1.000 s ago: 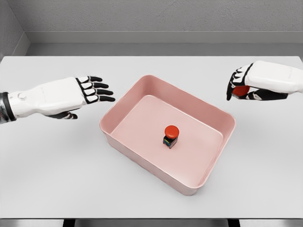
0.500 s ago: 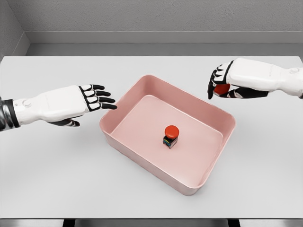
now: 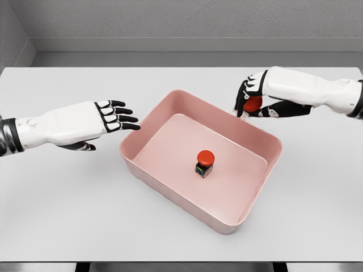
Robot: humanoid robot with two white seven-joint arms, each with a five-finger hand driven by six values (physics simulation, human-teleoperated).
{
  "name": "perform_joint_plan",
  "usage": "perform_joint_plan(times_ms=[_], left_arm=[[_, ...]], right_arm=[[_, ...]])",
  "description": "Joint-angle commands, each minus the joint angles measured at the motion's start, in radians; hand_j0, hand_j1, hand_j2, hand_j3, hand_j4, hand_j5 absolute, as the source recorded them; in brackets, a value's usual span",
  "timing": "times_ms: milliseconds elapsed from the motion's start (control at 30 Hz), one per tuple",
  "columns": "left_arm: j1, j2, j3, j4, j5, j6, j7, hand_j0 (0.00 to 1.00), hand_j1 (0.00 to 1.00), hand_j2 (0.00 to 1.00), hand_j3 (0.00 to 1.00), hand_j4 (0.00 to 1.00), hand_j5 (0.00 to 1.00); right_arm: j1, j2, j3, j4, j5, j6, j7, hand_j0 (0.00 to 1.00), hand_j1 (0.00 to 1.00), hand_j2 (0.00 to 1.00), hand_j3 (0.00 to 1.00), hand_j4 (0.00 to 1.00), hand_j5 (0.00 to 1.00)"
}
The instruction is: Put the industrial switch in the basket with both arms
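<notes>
From my head camera, the only view on offer: my right hand (image 3: 252, 102) hovers over the far right rim of the pink basket (image 3: 164, 173), fingers (image 3: 245, 93) curled around a red-capped object (image 3: 253, 104) that I take to be a second industrial switch, though my own knuckles hide most of it. I judge it is held high and just at the rim so it can be carried over the wall and let go inside. My left hand (image 3: 85, 123) waits beside the basket's near left corner, its fingers stretched out flat and gripping nothing, the tips just short of the rim, probably placed there to steady the basket or stand ready. One industrial switch (image 3: 205, 162) already stands upright on the basket floor, red button uppermost, a little right of centre. The count: one basket, two hands, one switch inside and apparently one more in my grasp, all over a plain white worktop (image 3: 68, 198).
</notes>
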Motion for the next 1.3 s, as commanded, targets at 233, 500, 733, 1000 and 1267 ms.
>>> perform_joint_plan(times_ms=[233, 500, 733, 1000, 1267], left_arm=[[-0.002, 0.0, 0.0, 0.0, 0.005, 0.001, 0.001, 1.0, 1.0, 1.0, 1.0, 1.0, 1.0], [0.0, 0.0, 0.0, 0.0, 0.005, 0.001, 0.001, 1.0, 1.0, 1.0, 1.0, 1.0, 1.0], [0.0, -0.004, 0.0, 0.0, 0.005, 0.001, 0.001, 1.0, 1.0, 1.0, 1.0, 1.0, 1.0], [0.0, -0.019, -0.002, 0.0, 0.005, 0.001, 0.001, 1.0, 1.0, 1.0, 1.0, 1.0, 1.0], [0.006, -0.019, -0.002, 0.0, 0.005, 0.001, 0.001, 1.0, 1.0, 1.0, 1.0, 1.0, 1.0]], right_arm=[[-0.006, 0.028, 0.035, -0.002, -0.068, 0.002, -0.002, 0.43, 0.43, 0.43, 0.43, 0.43, 0.43], [-0.011, 0.077, 0.062, -0.004, -0.081, 0.002, -0.001, 0.43, 0.43, 0.43, 0.43, 0.43, 0.43], [-0.025, 0.132, 0.11, -0.004, -0.081, 0.002, -0.001, 0.43, 0.43, 0.43, 0.43, 0.43, 0.43], [-0.049, 0.132, 0.111, -0.002, -0.078, 0.002, -0.005, 1.0, 1.0, 1.0, 1.0, 1.0, 1.0], [-0.049, 0.063, 0.104, 0.002, -0.078, 0.002, 0.003, 1.0, 1.0, 1.0, 1.0, 1.0, 1.0]])
